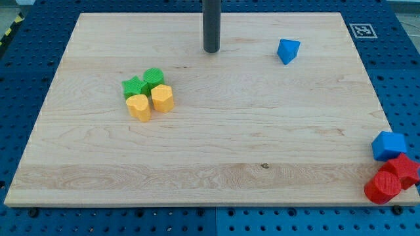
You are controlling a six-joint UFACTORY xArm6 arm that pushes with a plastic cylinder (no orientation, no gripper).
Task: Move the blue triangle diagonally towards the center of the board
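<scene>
Approach is the step in hand: my tip [211, 50], the bare lower end of a dark rod with no claw to release or clench, rests on the pale wooden board [210, 177] near the view's top, well apart from the small blue triangle block [288, 50] at the view's upper right. By my judgement nothing touches the triangle yet. Next, my tip must circle to its upper-right side, then push it down-left towards the centre.
</scene>
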